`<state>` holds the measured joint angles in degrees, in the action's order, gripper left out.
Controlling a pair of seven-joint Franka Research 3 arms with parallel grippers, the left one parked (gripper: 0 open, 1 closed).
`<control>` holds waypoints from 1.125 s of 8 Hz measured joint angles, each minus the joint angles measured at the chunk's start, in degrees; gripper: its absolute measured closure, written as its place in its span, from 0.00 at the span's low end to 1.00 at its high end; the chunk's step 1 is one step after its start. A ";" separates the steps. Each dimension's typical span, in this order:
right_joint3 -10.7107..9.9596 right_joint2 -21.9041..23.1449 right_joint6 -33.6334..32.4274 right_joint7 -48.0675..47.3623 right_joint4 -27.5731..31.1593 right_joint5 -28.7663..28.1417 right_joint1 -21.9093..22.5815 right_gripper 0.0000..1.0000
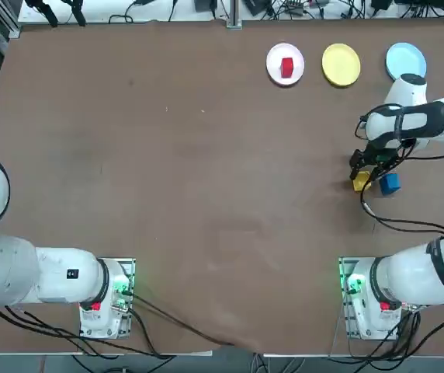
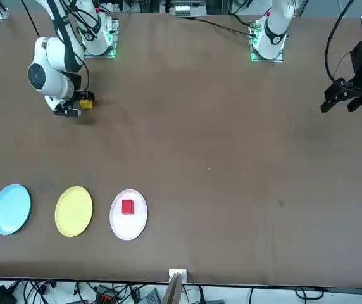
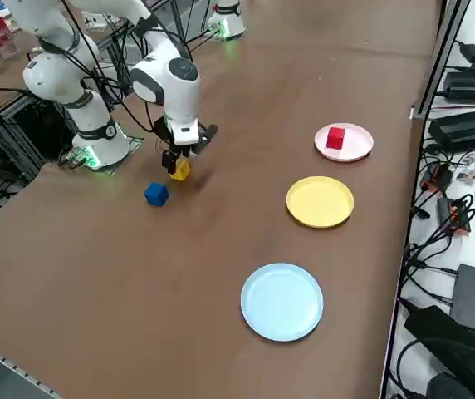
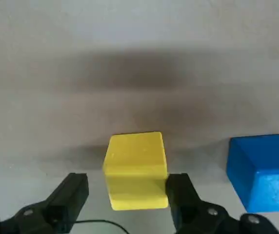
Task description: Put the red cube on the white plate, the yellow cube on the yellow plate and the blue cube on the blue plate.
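Note:
The red cube (image 1: 286, 67) lies on the white plate (image 1: 272, 56) at the far edge of the table. Beside it are the bare yellow plate (image 1: 341, 64) and the bare blue plate (image 1: 405, 59). Nearer the robot, the yellow cube (image 4: 136, 168) rests on the table with the blue cube (image 4: 261, 170) close beside it. My right gripper (image 4: 127, 181) is down over the yellow cube and open. One finger (image 4: 181, 192) is at the cube's side; the other finger (image 4: 71, 195) stands off with a gap. The side view shows the gripper (image 3: 177, 162) low over the yellow cube (image 3: 180, 170).
The three plates stand in a row along the far right edge of the brown table (image 1: 168, 171). The blue cube (image 1: 390, 183) is just to the right of the gripper. A black cable (image 1: 408, 225) trails from the right arm across the table.

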<state>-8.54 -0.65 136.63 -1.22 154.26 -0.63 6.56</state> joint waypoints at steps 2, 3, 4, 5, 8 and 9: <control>0.00 -0.49 4.03 0.01 1.52 0.00 -0.19 0.02; 0.00 -1.10 6.44 0.03 2.42 0.00 -0.21 0.03; 0.00 -1.69 8.04 0.05 3.17 0.00 -0.21 0.04; 0.00 -1.98 8.60 0.09 3.54 0.00 -0.22 0.08; 0.02 -1.38 8.58 0.82 3.60 0.00 -0.21 0.31; 0.08 -0.78 8.32 1.32 3.03 0.00 -0.21 0.31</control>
<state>-8.46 -1.43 144.95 0.09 157.29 -0.62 6.35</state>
